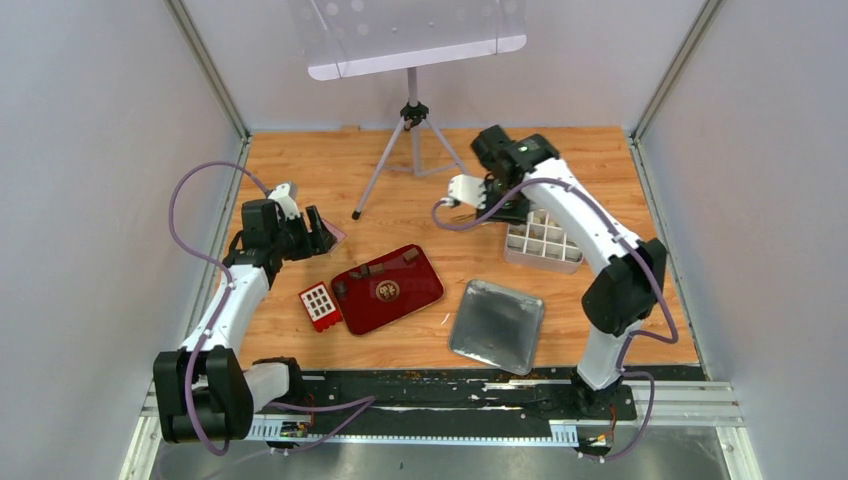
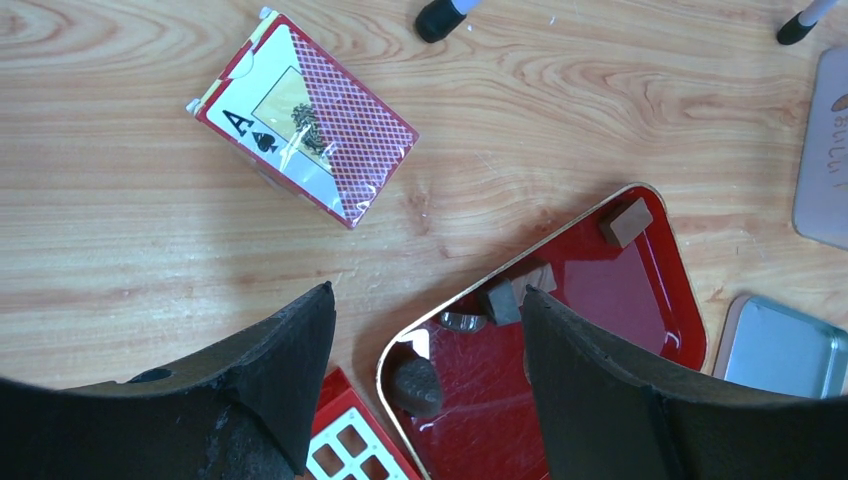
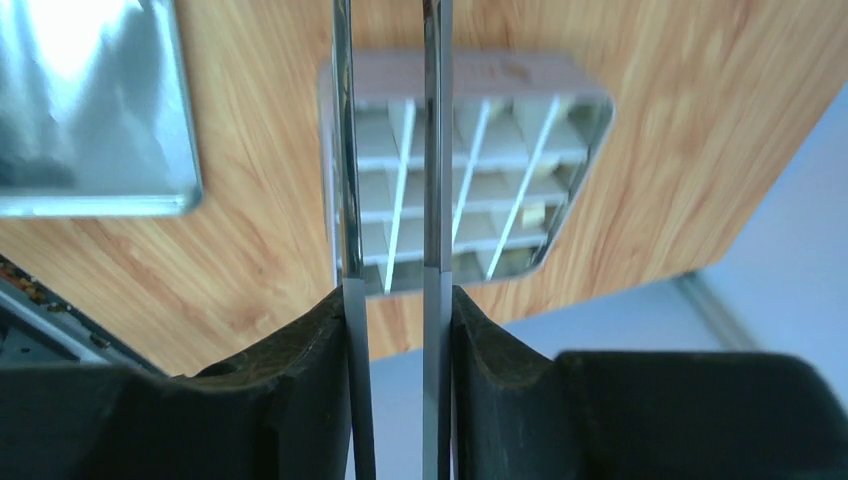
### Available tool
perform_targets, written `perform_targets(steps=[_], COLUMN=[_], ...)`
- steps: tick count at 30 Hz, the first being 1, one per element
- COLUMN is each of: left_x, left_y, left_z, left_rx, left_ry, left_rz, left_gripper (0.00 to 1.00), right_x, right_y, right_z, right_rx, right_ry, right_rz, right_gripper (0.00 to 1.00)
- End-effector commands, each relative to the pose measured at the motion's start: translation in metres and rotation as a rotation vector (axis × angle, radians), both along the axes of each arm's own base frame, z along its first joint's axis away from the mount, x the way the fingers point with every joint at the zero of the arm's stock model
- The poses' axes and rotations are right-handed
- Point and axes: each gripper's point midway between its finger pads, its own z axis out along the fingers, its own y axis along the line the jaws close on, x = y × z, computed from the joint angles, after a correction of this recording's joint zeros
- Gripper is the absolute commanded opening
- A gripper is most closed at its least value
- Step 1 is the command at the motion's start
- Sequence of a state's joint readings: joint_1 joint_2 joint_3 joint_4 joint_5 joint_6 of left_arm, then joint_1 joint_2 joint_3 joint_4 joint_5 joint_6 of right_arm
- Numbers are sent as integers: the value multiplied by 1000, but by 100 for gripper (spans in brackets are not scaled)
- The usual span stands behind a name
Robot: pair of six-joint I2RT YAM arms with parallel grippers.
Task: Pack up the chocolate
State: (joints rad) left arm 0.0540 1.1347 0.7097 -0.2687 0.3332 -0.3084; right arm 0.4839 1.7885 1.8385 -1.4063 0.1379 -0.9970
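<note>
Shows packing at an early stage, to judge by the layout: chocolate lying loose on the red tray at mid-surface toward the near edge, as several brown squarish blocks and one darker rounded piece. Shows a few pale pieces in those compartments of the divided tin that the right wrist view reaches; tin set toward the right edge, its silver lid off and lying flat beside it, nearer the near edge. Leaves, on this reading, every piece on the tray to be carried across, then the lid to be fitted. Left pincer: released, jaws wide apart and holding nothing, hanging over the pack of playing cards, behind the left end of the tray. Right pincer: clenched on a pair of metal tweezers, whose two blades run out parallel above the tin with nothing visible between them; tips out of frame in the wrist view. Legible marks: a black "A" with a spade on the pack of playing cards near the left edge. Round emblem at the tray's centre and faint lettering on the tin's wall: too small or too blurred to read.
</note>
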Motion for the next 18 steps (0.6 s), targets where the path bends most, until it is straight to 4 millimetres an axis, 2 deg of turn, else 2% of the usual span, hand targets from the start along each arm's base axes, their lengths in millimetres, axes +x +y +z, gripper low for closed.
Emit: perform_targets(steps=[1, 4, 7, 13, 18], left_x=[7, 6, 4, 3, 1], left_y=[2, 3, 4, 10, 13], left_z=[25, 27, 30, 29, 28], left_rx=[27, 37, 44, 51, 50], left_ry=[-85, -93, -103, -107, -110], left_rz=[-7, -6, -10, 9, 22], left_gripper=[77, 77, 77, 78, 78], right_x=[11, 15, 23, 29, 31], right_y=[75, 109, 130, 151, 154], right_z=[-4, -14, -24, -38, -44], right_rx=[70, 58, 30, -8, -42], right_ry=[-61, -74, -106, -130, -122], right_rz=[167, 256, 322, 427, 467], right_gripper=[32, 33, 35, 38, 39])
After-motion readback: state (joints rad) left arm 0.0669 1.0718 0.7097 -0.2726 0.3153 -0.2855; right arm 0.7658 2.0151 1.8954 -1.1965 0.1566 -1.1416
